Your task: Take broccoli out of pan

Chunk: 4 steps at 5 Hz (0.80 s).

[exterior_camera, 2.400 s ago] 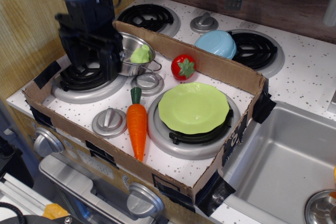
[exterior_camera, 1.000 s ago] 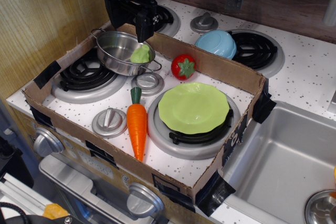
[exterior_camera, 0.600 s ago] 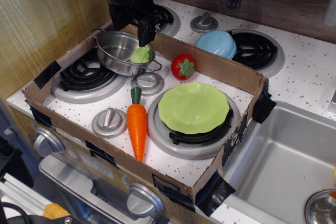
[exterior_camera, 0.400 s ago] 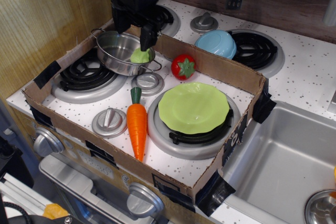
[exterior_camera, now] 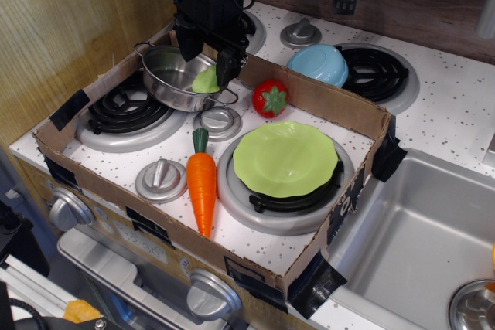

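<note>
A toy kitchen: stove burners (exterior_camera: 124, 113), knobs (exterior_camera: 161, 179), sink (exterior_camera: 410, 237), plastic carrot (exterior_camera: 203, 187).

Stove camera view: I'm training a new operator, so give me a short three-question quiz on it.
1. True or false: the broccoli lies inside the pan.
2. Which toy lies just left of the green plate? A carrot, B banana, C corn.
3. Fill in: the pincer at the broccoli is ___ (open or shut).
Key: 1 true; 2 A; 3 open.
</note>
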Each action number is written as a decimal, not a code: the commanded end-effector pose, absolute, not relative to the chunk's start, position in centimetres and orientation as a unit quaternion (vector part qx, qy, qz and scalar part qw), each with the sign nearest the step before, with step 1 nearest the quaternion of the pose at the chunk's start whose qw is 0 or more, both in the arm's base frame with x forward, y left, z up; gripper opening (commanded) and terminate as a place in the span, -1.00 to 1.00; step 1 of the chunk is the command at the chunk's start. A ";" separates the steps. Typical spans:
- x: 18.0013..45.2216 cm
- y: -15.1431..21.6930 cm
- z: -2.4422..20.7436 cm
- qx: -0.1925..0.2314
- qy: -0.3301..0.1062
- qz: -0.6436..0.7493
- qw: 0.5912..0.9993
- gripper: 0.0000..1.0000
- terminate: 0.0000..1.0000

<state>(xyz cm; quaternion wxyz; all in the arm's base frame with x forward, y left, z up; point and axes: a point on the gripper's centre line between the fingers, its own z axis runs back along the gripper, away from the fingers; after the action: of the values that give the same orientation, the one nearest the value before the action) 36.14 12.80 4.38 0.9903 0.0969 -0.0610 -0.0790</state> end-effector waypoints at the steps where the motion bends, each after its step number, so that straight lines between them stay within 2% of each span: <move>1: 38.0 14.6 6.2 0.123 -0.083 -0.085 0.985 1.00 -1.00; 4: 36.2 14.6 4.4 0.121 -0.084 -0.067 0.987 1.00 -1.00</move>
<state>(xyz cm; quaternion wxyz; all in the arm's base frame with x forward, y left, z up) 35.46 14.26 2.05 0.9902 0.1074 -0.0545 -0.0713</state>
